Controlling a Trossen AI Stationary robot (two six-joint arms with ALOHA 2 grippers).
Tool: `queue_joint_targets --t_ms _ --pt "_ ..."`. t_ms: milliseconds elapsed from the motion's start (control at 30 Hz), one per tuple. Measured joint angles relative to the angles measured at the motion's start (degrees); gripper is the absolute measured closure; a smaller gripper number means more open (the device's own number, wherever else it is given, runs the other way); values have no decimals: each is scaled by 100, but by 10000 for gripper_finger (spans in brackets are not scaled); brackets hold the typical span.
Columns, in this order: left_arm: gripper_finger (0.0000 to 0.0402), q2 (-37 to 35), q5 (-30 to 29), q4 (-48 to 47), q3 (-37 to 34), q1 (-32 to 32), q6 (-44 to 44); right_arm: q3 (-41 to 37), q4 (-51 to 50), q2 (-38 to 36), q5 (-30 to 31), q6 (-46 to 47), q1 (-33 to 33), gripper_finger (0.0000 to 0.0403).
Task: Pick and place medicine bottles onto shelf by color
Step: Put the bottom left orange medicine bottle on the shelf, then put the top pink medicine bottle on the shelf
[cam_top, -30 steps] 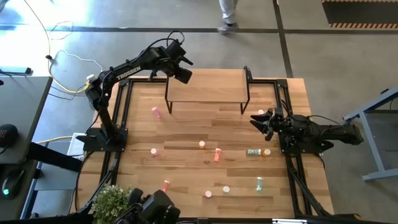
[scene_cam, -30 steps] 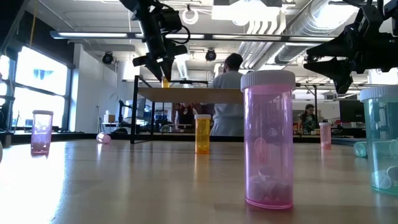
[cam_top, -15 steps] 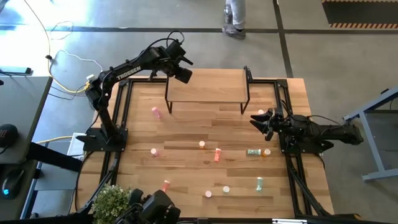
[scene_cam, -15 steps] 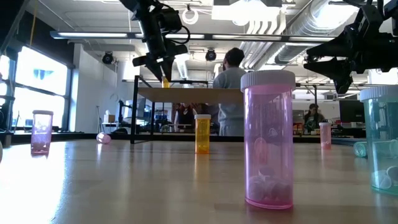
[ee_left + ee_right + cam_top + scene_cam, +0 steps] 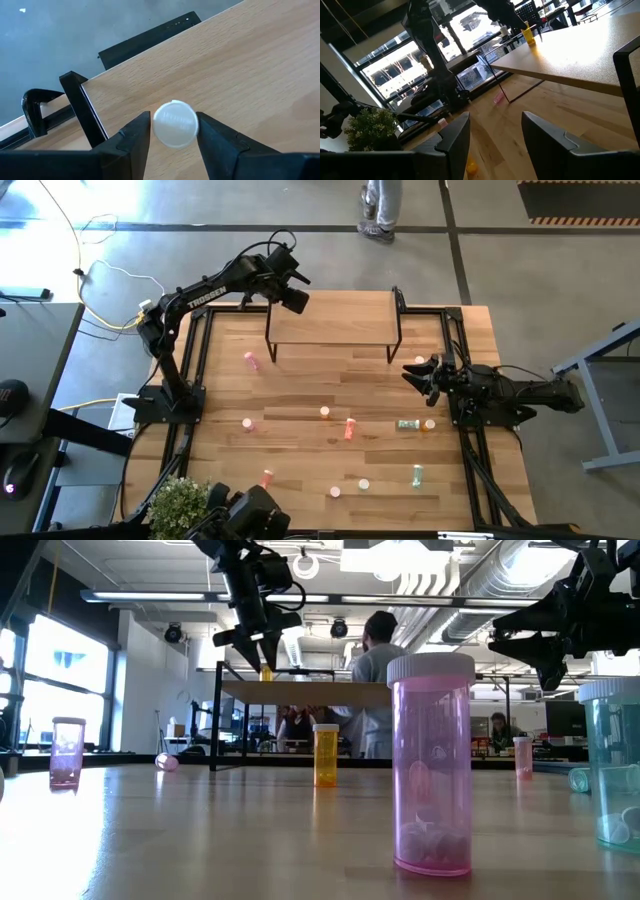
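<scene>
Over at the left gripper [image 5: 294, 300] now, poised above the back left corner of the low light-wood shelf on thin black metal legs [image 5: 335, 322]. Down between its jaws, a small orange cylindrical medicine bottle [image 5: 266, 672] with a round white cap [image 5: 175, 124], standing upright on the board near the edge. Jaws close on either side of that cap; cannot tell whether gripping or just let go.

Looks like the placing step, nearly done. To finish it well: open evenly so neither jaw nudges the cap, then lift straight up and clear before swinging away. Easy to topple such a light, narrow cylinder, and not far to roll off that edge.

Across to the right gripper [image 5: 422, 372], waiting over the right side of the slatted wooden table [image 5: 300, 390], just off the shelf's right front leg, jaws apart with nothing between them.

Worth noting the surfaces: fine, smooth, matt grain on the shelf board, little there to stop a sliding bottle. On the table, more upright translucent plastic cylinders: a pink one [image 5: 432, 770] nearest the low camera, with something pale settled at the bottom, an orange one [image 5: 326, 755] further back, a teal one [image 5: 612, 775] at the right edge. Smooth walls, pale caps, flat bases.
</scene>
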Motion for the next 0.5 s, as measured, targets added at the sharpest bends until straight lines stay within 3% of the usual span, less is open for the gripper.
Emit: queue_joint_targets --t_ms 500 --pt "249 -87 93 82 177 35 7 58 236 3 15 299 0 233"
